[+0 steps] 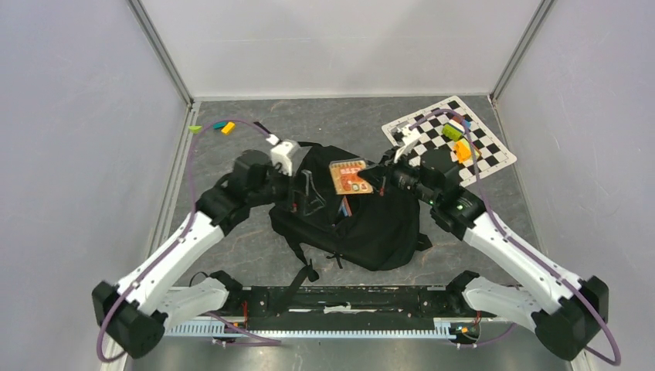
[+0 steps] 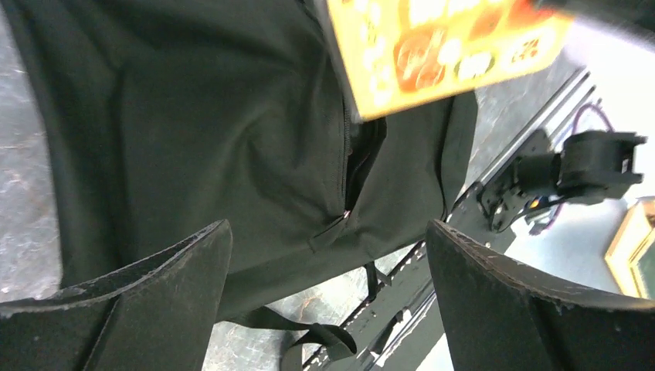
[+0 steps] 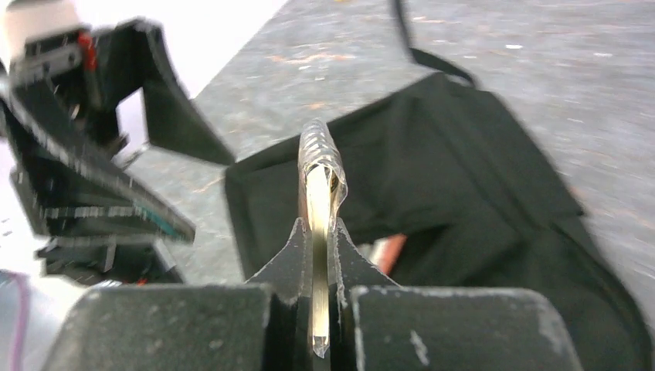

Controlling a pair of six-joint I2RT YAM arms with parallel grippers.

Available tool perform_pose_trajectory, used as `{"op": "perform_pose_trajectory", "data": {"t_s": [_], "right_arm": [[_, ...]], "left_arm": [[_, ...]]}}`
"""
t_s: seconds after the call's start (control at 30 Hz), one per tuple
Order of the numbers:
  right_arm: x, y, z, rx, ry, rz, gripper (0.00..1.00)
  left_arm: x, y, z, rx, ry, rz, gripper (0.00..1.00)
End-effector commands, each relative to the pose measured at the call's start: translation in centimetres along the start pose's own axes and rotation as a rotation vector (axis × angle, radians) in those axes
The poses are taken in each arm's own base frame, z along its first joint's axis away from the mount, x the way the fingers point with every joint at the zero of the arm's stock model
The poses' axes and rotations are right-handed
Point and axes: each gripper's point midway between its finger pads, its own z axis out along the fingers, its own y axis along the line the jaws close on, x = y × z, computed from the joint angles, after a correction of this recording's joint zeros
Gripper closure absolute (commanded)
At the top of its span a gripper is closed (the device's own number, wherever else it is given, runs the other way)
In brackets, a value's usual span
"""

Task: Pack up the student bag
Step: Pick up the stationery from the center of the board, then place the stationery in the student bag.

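Right pincer (image 3: 317, 232) clamped on orange packet (image 1: 349, 176) above student bag (image 1: 375, 224) | left pincer (image 2: 326, 232) apart, over it

student bag (image 1: 371, 224): black | packet (image 1: 349, 176): orange-yellow, printed | mat (image 1: 494, 154): black-and-white checks | table (image 1: 232, 255): mottled grey

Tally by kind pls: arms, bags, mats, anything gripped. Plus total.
arms: 2 (left arm, right arm)
student bag: 1
checkered mat: 1
orange packet, in the right fingers: 1
small bits on the mat: not counted
total: 5
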Motion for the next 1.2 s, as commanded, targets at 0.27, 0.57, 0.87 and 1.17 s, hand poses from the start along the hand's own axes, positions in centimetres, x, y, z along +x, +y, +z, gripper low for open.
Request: {"op": "perform_pose_trajectory", "data": {"t_s": [0.27,0.57,0.87,1.17], "right_arm": [[-1.4,-10.8,-11.7,0.725,-0.063,-0.120,1.00],[0.1,-10.3,-15.4,0.759,-0.179,0.013,1.00],[1.5,-6.8,-12.8,0.520,-0.216,0.232,1.00],[4.6,-4.3,-9.1,0.312,-0.206,0.586,1.00]], "left_arm": [[-0.8,-3.6,9.3,-0.166,0.100,0.198,0.01],[0.6,-0.3,12.3,-0.388,0.201,0.403,0.16],[0.9,0.4,13.1,-0.385,0.184,0.454,0.58],[-0.8,-2.2,12.1,-0.245,0.020,0.439,0.98]]}}
